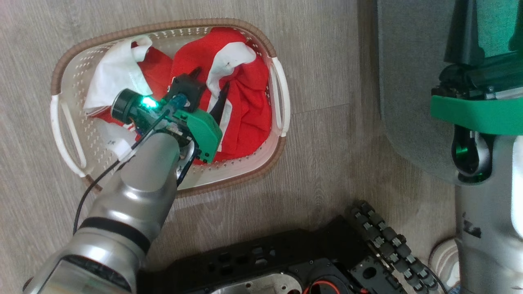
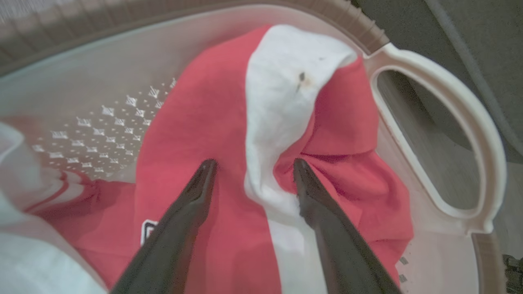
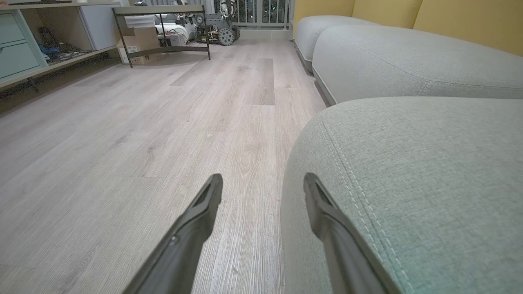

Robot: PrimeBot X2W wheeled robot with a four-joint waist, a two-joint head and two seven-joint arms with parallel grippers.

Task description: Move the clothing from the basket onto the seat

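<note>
The basket (image 1: 163, 25) sits on the wooden floor (image 1: 327, 163), near the corner of the grey seat (image 1: 408, 81). The clothing (image 1: 245, 118) is heaped inside it, with red cloth bunched toward the handle end nearest the seat and white panels folded over the top. The left gripper (image 2: 253, 163) reaches down into the basket, its jaws spread wide with a fold of white and red lying between the tips. From the wrist view the fingers look to be at or just above the cloth, and I cannot tell whether they touch it. Nothing is pinched. The right gripper (image 3: 263, 179) hangs off to the side, above the seat's edge and pointing nearly level, jaws wide too and holding nothing. As I judge it, the job is at its very start: every garment I can see lies in the basket, and none is lifted. The whole task is left to do. The gripper has to close on a fold, lift it clear of the rim, carry it across to the cushion and let go. It then has to go back for the rest, since there seems to be more than one piece.
</note>
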